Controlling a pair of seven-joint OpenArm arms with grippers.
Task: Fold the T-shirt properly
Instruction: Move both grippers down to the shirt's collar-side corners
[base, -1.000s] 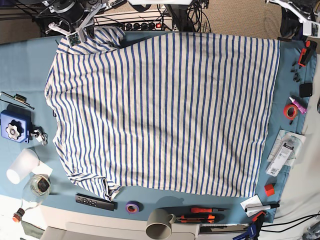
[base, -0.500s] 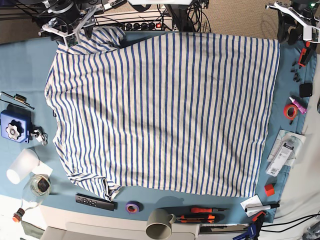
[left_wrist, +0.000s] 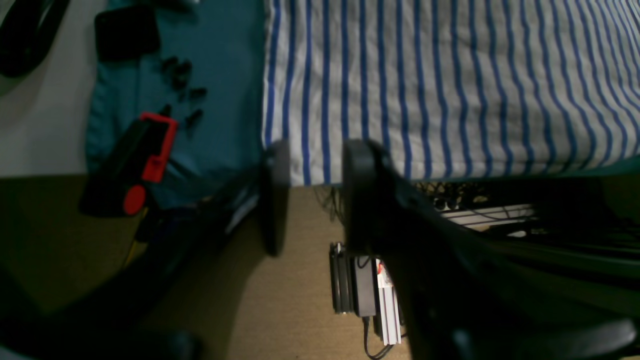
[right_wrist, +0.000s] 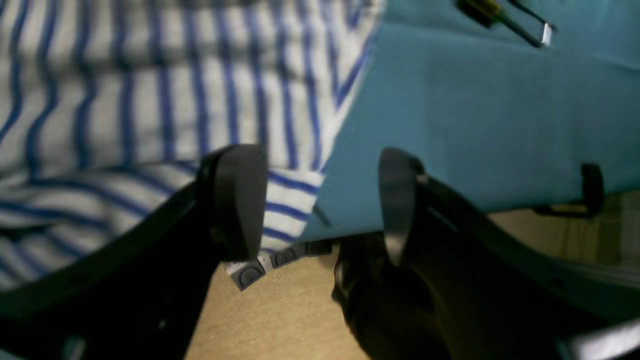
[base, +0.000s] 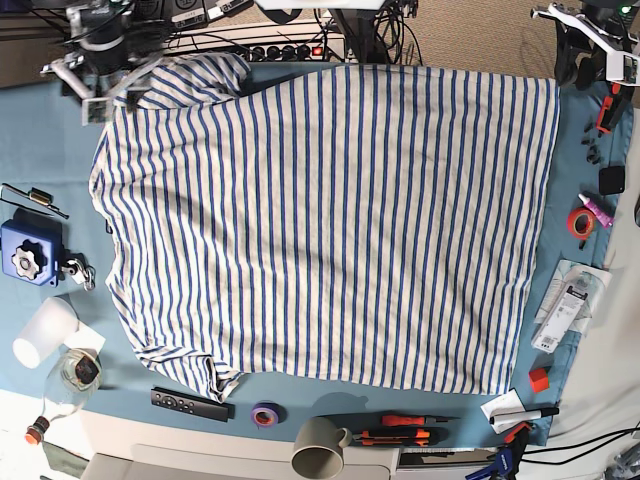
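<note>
T-shirt (base: 330, 220) spread flat on cloth (base: 45, 140), centre. Right gripper (base: 100, 75) at its far-left corner; left gripper (base: 590, 40) beyond far-right corner. Mug (base: 320, 448), tape roll (base: 265, 413), remote (base: 190, 404) along near edge.

Base overhead; wrists close, low; all share T-shirt (base: 330, 225)

Base view bright and evenly lit; both wrist views dim, soft-focused, with blurred dark foregrounds.
</note>
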